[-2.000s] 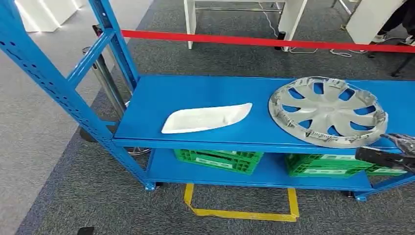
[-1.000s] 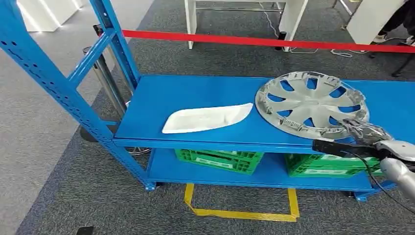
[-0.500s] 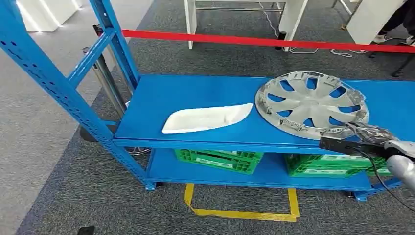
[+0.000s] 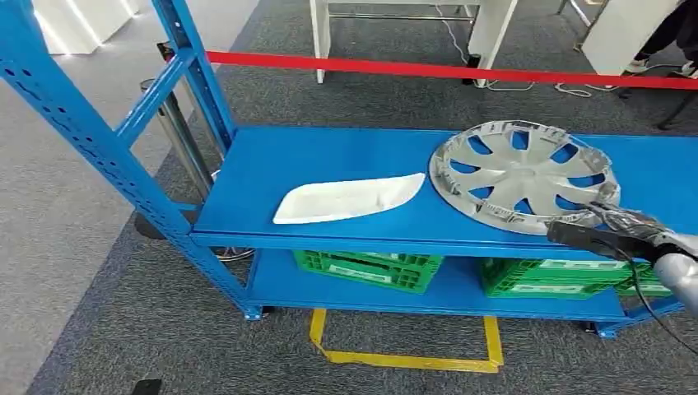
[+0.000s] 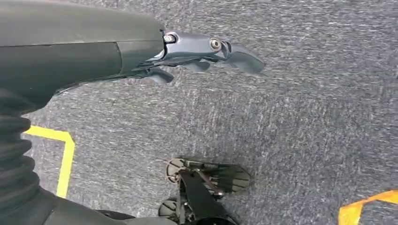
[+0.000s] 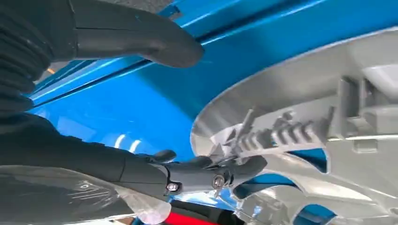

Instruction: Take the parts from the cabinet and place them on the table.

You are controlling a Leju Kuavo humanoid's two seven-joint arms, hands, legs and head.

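Green crates [image 4: 368,270] sit on the lower shelf, below the blue rack's top shelf [image 4: 329,160]. At the near edge of that top shelf, at about four o'clock in the head view, the right hand [image 4: 613,224] is open at the near rim of the silver wheel cover [image 4: 523,174], fingers [image 6: 220,172] stretched out against its clipped edge. Left of the cover lies a white tray-shaped part [image 4: 347,199]. Farther back, a red barrier tape [image 4: 428,69] crosses at twelve o'clock. Hanging over grey carpet, the left hand [image 5: 197,51] holds nothing, fingers loosely apart.
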